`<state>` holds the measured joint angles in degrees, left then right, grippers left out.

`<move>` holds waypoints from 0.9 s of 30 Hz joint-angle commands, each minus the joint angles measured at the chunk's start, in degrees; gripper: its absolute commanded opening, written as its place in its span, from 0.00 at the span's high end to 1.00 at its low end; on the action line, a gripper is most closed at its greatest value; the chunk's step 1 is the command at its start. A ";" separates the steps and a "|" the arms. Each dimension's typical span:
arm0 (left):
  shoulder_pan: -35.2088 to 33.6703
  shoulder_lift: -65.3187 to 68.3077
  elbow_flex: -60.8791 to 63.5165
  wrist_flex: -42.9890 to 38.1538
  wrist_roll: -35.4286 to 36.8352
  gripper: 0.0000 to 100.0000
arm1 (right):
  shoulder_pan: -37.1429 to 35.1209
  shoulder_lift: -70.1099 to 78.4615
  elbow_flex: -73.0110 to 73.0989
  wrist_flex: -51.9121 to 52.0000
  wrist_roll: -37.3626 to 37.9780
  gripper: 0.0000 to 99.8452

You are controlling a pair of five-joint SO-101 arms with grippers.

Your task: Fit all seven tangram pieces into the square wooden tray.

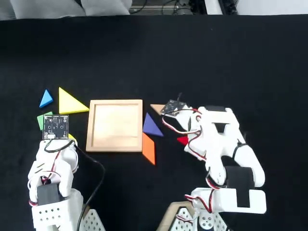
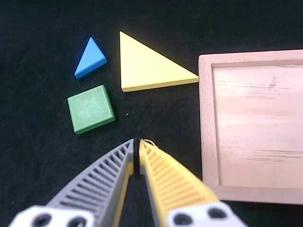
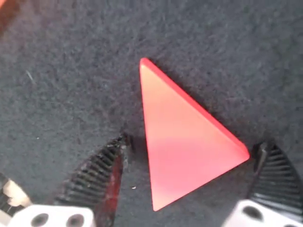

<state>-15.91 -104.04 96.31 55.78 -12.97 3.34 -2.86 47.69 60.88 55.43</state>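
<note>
Two arms stood at the near edge of the desk [image 1: 240, 57], which was covered in black cloth. The square wooden tray [image 1: 91, 126] lay flat left of midway between the desk's left and right edges, its pale floor showing bare wood grain.

Three pieces lay on the cloth toward the left edge. They were a small blue triangle [image 1: 45, 98], a large yellow triangle [image 1: 71, 103] whose sharp corner came almost to the tray's far left corner, and a green square [image 1: 40, 120] partly hidden under the left arm's wrist.

On the tray's right side a purple triangle [image 1: 151, 126] lay just beside the rim. An orange parallelogram [image 1: 148, 148] lay at the tray's near right corner. A tan piece [image 1: 155, 108] near the far right corner was partly covered by the right arm. A red triangle [image 1: 182, 140] lay farther toward the right edge, apart from the others.

The left pincer [image 2: 138, 144] pointed at bare cloth between the green square and the tray, with its grey and yellow fingers pressed together and nothing between them. The right pincer [image 3: 193, 142] was spread wide, with one black finger on each side of the red triangle, which lay on the cloth. One finger [image 3: 102, 175] stood clearly apart from the piece. The other came close to a corner of it, and whether it touched could not be told.
</note>
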 commanded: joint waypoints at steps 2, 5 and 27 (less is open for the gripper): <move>0.22 -0.26 1.01 0.26 0.70 0.97 | 1.05 0.66 -3.47 -0.35 0.70 0.65; 0.22 -0.26 1.01 0.26 0.70 0.97 | 1.05 0.66 -3.47 -0.35 0.70 0.76; 0.22 -0.26 1.01 0.26 0.70 0.97 | 1.14 -6.64 -11.65 8.70 0.35 0.82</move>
<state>-15.91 -104.04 96.31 55.78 -12.97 3.60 -4.53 41.54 65.01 55.43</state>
